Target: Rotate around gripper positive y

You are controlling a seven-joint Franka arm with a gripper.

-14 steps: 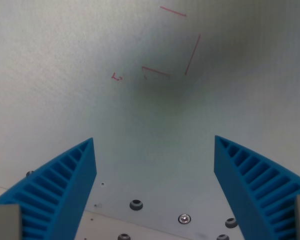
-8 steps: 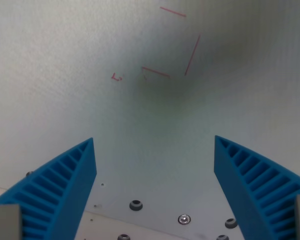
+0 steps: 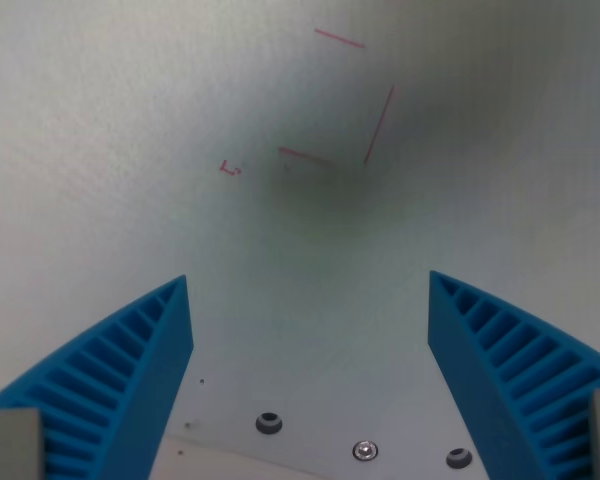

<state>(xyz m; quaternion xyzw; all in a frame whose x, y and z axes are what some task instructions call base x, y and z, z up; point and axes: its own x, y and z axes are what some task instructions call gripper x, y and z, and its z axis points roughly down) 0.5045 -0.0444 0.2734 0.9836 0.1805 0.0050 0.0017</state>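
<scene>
Gripper (image 3: pixel 310 300) spread wide — faint red marks (image 3: pixel 340 100) apparently beyond, centred.

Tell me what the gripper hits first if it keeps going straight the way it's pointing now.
Probably the bare white surface itself. Nothing lies between the open blue fingers, and the gripper points at its shadow just below the red pen marks. Depth is hard to judge here.

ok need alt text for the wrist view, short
An open, empty blue ribbed claw hangs over a pale white surface marked with thin red lines. A few bolts sit along the bottom edge.
</scene>
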